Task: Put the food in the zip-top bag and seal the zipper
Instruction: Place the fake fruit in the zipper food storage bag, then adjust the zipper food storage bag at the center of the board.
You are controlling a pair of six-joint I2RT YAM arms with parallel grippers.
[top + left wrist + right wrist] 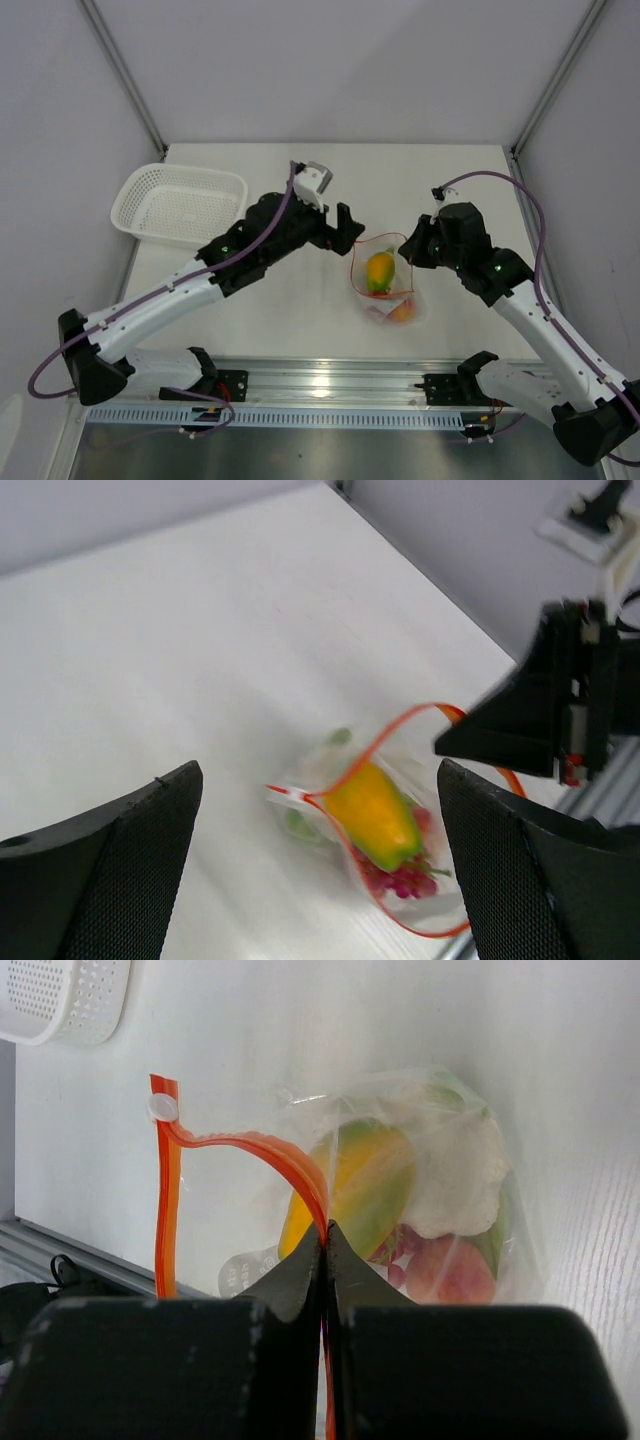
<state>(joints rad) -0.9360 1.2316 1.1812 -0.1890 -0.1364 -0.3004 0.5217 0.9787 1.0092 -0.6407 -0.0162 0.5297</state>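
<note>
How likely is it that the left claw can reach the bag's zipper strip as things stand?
Probably yes: the left claw hangs open beside the zipper strip with nothing between them.

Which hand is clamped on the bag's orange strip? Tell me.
The right hand: it is shut on the orange strip of the bag. The left hand hovers wide open, holding nothing.

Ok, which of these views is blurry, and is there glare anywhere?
Left wrist view: smeared, the mango soft-edged. Right wrist view: sharp on the zipper, the right gripper a dark unlit mass. Top view: bright glare on the metal rail.
</note>
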